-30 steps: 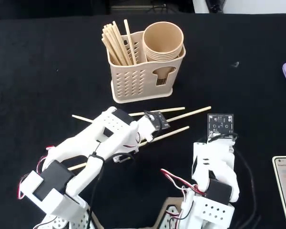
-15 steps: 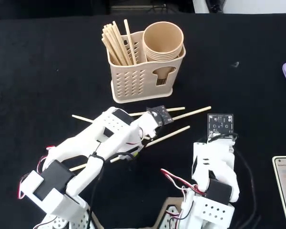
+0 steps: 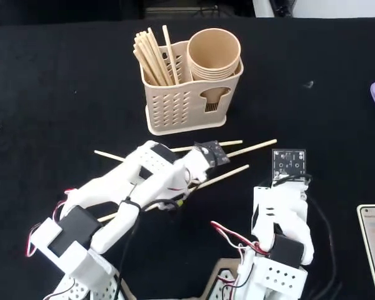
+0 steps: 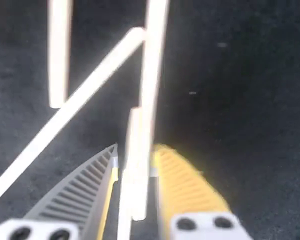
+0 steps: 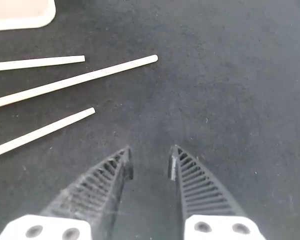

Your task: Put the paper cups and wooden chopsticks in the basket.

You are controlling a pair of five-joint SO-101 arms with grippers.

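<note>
Counting what shows, we judge the job mostly done: the stacked tan paper cups (image 3: 214, 53) and a bundle of pale wooden chopsticks (image 3: 153, 56) stand in the beige perforated plastic basket (image 3: 187, 106), while several loose chopsticks (image 3: 256, 148) lie on the black cloth (image 3: 62, 94) just in front of it. Our left gripper (image 4: 135, 148) is closing on one slim, straight chopstick (image 4: 152, 60) among them, and our right gripper (image 5: 150, 150) rests empty, jaws narrowly parted.

Black desk (image 3: 62, 94); beige basket (image 3: 175, 106), perforated with dots; tan paper cups (image 3: 214, 53); pale wooden chopsticks (image 3: 253, 149); left end effector (image 4: 136, 150) ribbed grey and yellow.
</note>
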